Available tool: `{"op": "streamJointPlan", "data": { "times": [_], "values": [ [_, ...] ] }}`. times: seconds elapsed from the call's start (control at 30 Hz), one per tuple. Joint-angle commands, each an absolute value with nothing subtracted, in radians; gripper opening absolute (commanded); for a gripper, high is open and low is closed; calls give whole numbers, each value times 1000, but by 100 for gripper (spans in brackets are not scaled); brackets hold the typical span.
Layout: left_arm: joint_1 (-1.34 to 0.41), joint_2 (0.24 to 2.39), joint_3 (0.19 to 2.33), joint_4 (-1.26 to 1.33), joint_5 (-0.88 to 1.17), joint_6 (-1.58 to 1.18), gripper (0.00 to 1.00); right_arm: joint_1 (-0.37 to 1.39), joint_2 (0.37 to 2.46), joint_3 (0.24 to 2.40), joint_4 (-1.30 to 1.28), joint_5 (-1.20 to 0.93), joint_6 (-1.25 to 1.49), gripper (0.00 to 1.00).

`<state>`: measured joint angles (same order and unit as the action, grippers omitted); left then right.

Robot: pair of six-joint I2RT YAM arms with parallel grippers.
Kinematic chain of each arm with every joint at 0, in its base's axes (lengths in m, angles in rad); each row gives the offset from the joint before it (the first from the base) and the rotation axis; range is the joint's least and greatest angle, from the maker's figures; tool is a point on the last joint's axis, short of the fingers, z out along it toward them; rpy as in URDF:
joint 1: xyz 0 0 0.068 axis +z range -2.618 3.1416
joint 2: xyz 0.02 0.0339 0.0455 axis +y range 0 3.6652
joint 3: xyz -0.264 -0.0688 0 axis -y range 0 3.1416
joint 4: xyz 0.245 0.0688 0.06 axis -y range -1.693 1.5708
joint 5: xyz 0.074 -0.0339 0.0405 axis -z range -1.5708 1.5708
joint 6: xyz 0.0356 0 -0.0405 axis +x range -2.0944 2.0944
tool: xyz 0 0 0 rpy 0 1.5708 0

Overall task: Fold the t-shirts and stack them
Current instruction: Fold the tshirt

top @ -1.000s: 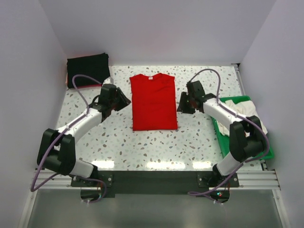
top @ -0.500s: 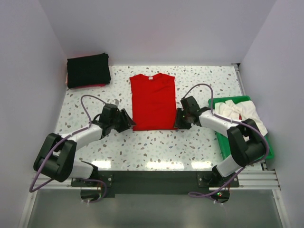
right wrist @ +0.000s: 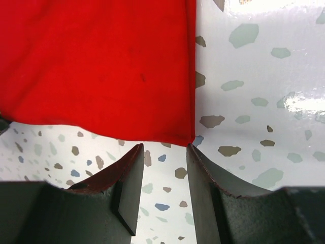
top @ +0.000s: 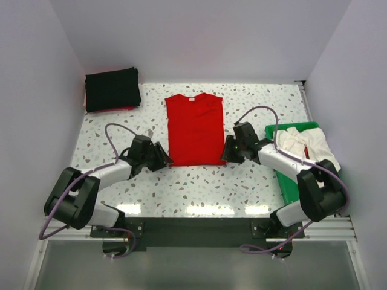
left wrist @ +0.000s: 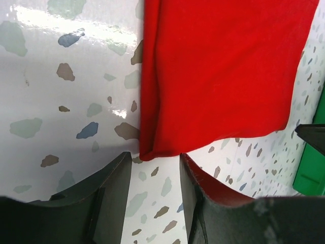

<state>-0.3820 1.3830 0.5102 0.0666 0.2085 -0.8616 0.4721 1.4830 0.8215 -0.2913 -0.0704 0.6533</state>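
My left hand (left wrist: 155, 158) and right hand (right wrist: 164, 150) — fingers apart, gripping nothing — hang low over the table (top: 199, 181) at the two near corners of the red t-shirt (top: 195, 128).

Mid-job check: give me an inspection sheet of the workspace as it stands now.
Surface: speckled table, with glare along the near edge.
Job's things: red shirt lies flat at the centre with its sleeves folded in. Black shirt is folded at the far left corner. Whitish shirt is crumpled in the tray.
Clutter: green tray at the right; nothing else seen.
Hands: left hand is open at the red shirt's near left corner. Right hand is open at its near right corner. Neither holds cloth.
Cables: left cable and right cable, both purple, loop above the arms and clear of the red shirt.
Surroundings: plain pale walls on three sides.
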Motion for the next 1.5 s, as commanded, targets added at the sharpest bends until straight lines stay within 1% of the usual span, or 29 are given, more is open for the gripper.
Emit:
{"op": "streamJointPlan", "data": {
  "times": [0.0, 0.13, 0.27, 0.4, 0.57, 0.77, 0.83, 0.97, 1.1, 1.13, 1.2, 1.27, 1.37, 1.47],
  "values": [
    [-388, 1413, 534, 103, 180, -867, 46, 474, 1430, 833, -273, -41, 676, 43],
    [-393, 1442, 538, 95, 158, -873, 41, 474, 1448, 856, -267, -8, 681, 43],
    [-408, 1460, 546, 80, 130, -877, 40, 477, 1523, 882, -265, 30, 660, 43],
    [-425, 1470, 551, 72, 120, -877, 38, 485, 1571, 878, -262, 23, 644, 43],
    [-434, 1476, 552, 61, 109, -876, 37, 497, 1588, 842, -261, 18, 647, 43],
    [-442, 1491, 551, 55, 101, -870, 31, 497, 1552, 793, -284, 52, 643, 38],
    [-446, 1500, 551, 55, 98, -871, 27, 497, 1554, 790, -285, 49, 641, 36],
    [-454, 1505, 551, 54, 87, -877, 24, 497, 1574, 790, -270, 31, 647, 33],
    [-459, 1508, 552, 54, 89, -880, 15, 497, 1585, 792, -249, 3, 658, 30],
    [-459, 1508, 552, 52, 90, -882, 10, 499, 1588, 795, -241, 2, 660, 29],
    [-459, 1509, 555, 48, 89, -881, 4, 495, 1597, 799, -230, -29, 667, 27],
    [-457, 1509, 561, 35, 90, -879, 0, 494, 1598, 805, -218, -43, 676, 25],
    [-459, 1499, 565, 18, 91, -876, 0, 491, 1598, 807, -209, -61, 684, 19],
    [-459, 1482, 561, 8, 92, -871, 0, 486, 1582, 793, -209, -67, 686, 8]
  ]
}}
